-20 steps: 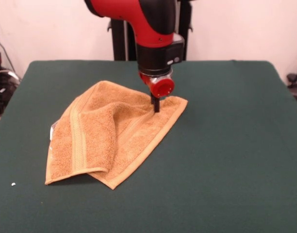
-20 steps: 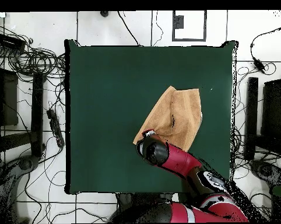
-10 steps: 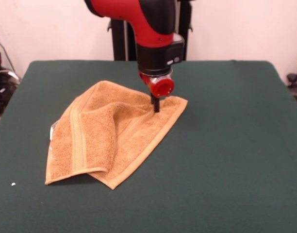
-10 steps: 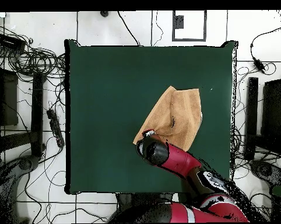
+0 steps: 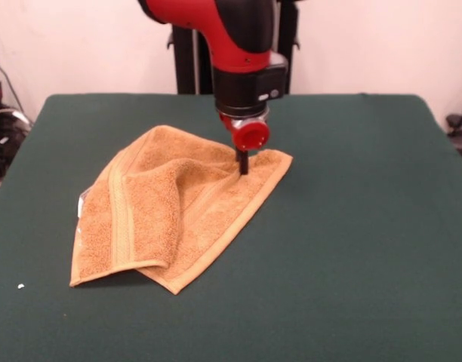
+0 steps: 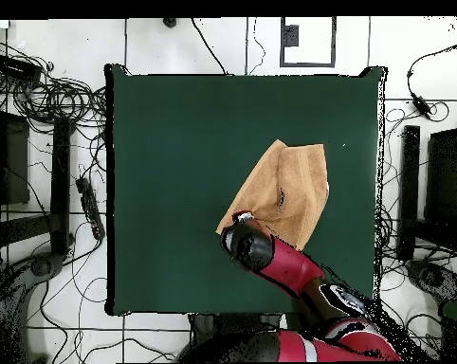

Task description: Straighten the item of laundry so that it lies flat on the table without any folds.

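Note:
The golden-tan towel (image 5: pixel 170 204) lies crumpled on the dark green table (image 5: pixel 352 226). Its left part is folded over with a band stripe on top, and a white tag (image 5: pixel 81 199) peeks out at its left edge. My gripper (image 5: pixel 242 167) stands upright at the towel's far right corner, its dark tips together and pressed into the cloth. In the overhead view the towel (image 6: pixel 284 190) lies right of the table's (image 6: pixel 175 171) middle, and the red arm (image 6: pixel 270 258) covers its near corner and the gripper.
A small white speck (image 5: pixel 20 286) lies on the table near the front left. Cables and equipment (image 6: pixel 52 142) lie on the floor around the table.
The arm's upper part has shifted very slightly. The gripper and the towel stay where they were.

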